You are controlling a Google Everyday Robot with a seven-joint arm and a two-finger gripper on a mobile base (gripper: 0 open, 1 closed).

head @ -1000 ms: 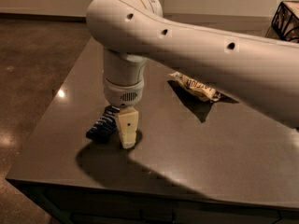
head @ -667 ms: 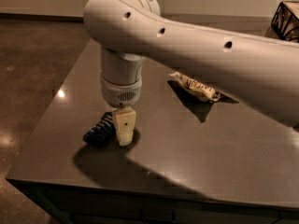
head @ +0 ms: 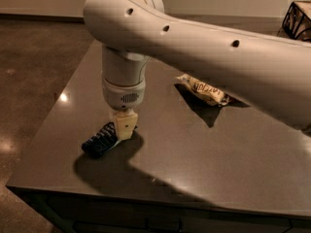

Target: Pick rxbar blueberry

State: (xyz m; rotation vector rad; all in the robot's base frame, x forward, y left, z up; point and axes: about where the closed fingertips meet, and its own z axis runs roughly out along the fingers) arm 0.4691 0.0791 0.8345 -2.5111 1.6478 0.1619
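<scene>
The rxbar blueberry (head: 99, 140), a small flat bar in a dark blue wrapper, is near the front left of the dark table (head: 218, 169). It is tilted, its right end raised and its left end low by the table top. My gripper (head: 124, 127) hangs straight down from the big white arm (head: 194, 42) and is closing on the bar's raised right end. One cream finger (head: 125, 125) shows; the other is hidden behind it.
A brown-and-cream chip bag (head: 204, 90) lies at mid table, partly under the arm. A black wire basket (head: 297, 18) stands at the far right back. The table's left edge (head: 53, 115) and front edge (head: 146, 200) are close to the bar.
The gripper has moved a little to the left, and the bar has gone with it, its right end now raised.
</scene>
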